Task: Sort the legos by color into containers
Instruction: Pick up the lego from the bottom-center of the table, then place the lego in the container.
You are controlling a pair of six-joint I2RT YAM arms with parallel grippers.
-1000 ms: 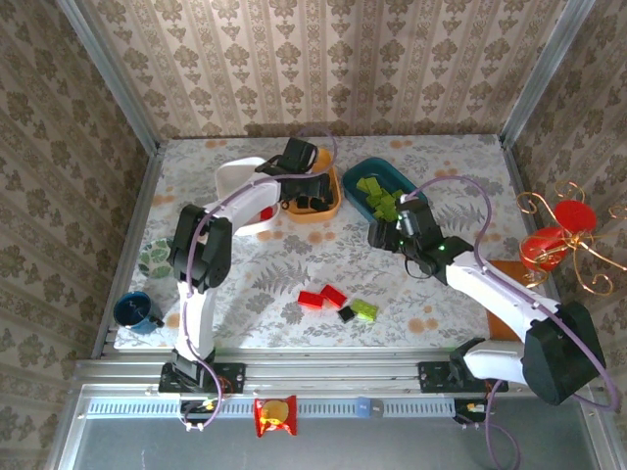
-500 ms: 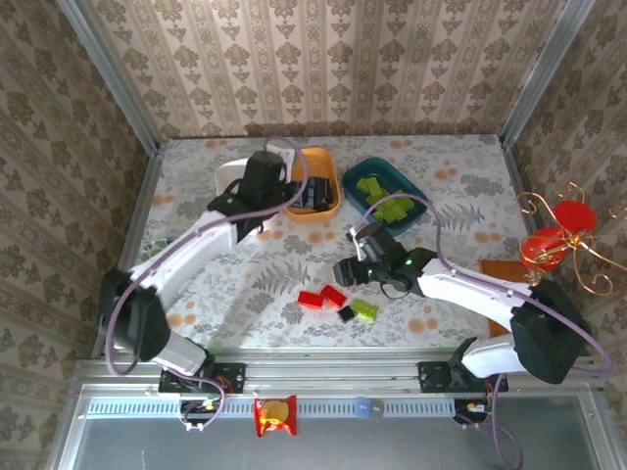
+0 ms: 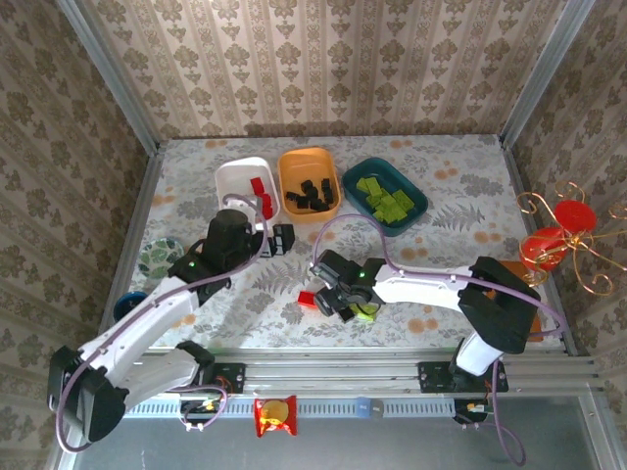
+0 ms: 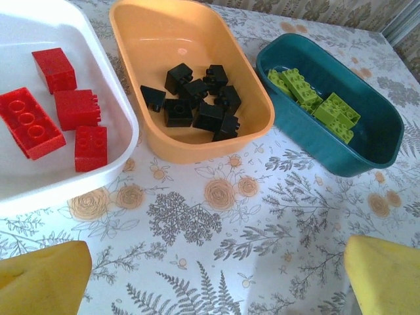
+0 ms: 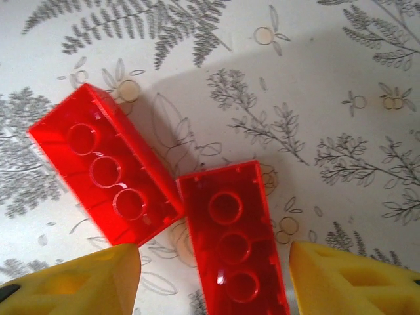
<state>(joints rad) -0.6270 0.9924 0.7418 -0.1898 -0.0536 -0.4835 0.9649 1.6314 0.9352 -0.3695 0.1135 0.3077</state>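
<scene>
1. Two red legos lie hollow side up on the table, touching: the left red brick (image 5: 105, 174) and the right red brick (image 5: 233, 239). The right gripper (image 5: 213, 289) straddles the right one, jaws apart, not yet pinching.
2. Left gripper (image 4: 210, 282) hangs spread wide and empty near the white tray (image 4: 125, 131) of red bricks. Black bricks fill the orange tray (image 4: 262, 118), green ones the teal tray (image 4: 394, 125).
3. Closing could catch the left brick's corner, so the grip skews or both bricks drag.
4. Carrying to the white tray risks brushing the left arm, which is parked on that route.
5. A lime brick (image 3: 367, 311) just beside the right gripper could be knocked away.
</scene>
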